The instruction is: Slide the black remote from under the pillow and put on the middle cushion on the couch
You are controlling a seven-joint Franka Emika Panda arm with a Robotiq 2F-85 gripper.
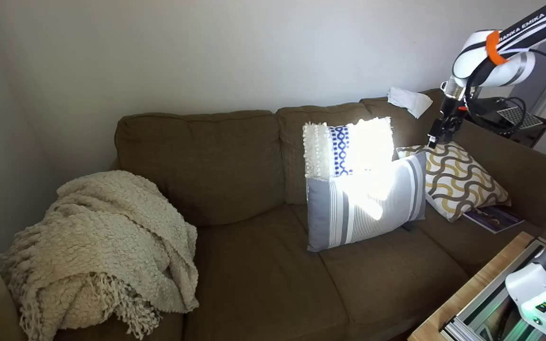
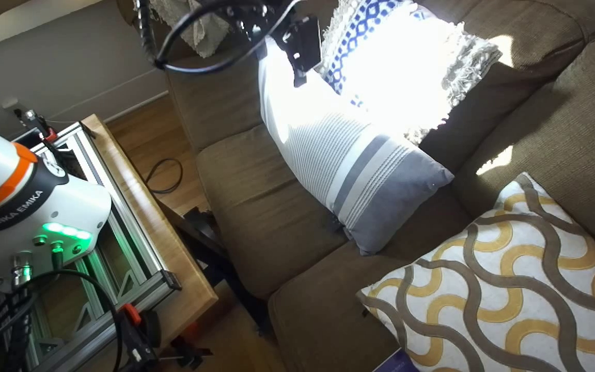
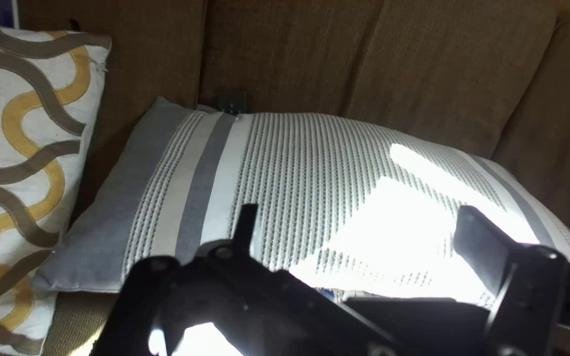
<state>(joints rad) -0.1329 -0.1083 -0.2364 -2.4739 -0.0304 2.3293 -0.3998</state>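
Note:
The black remote (image 3: 233,102) sticks out a little from under the front edge of the grey-and-white striped pillow (image 3: 295,173) in the wrist view. Most of it is hidden by the pillow. It shows as a small dark patch in both exterior views (image 1: 408,226) (image 2: 335,223). The striped pillow leans on the middle cushion (image 3: 285,54) of the brown couch (image 1: 206,166); that cushion also shows in both exterior views (image 1: 396,270) (image 2: 266,206). My gripper (image 3: 361,230) is open and empty, its fingers spread in front of the striped pillow; it also shows in both exterior views (image 1: 438,137) (image 2: 281,64).
A white-and-blue fringed pillow (image 1: 341,147) stands behind the striped one. A yellow-and-brown patterned pillow (image 1: 462,177) lies on a purple book (image 1: 495,218). A cream blanket (image 1: 107,246) covers the couch end. The robot's wooden table (image 2: 194,289) stands before the couch. Sunlight glares on the pillows.

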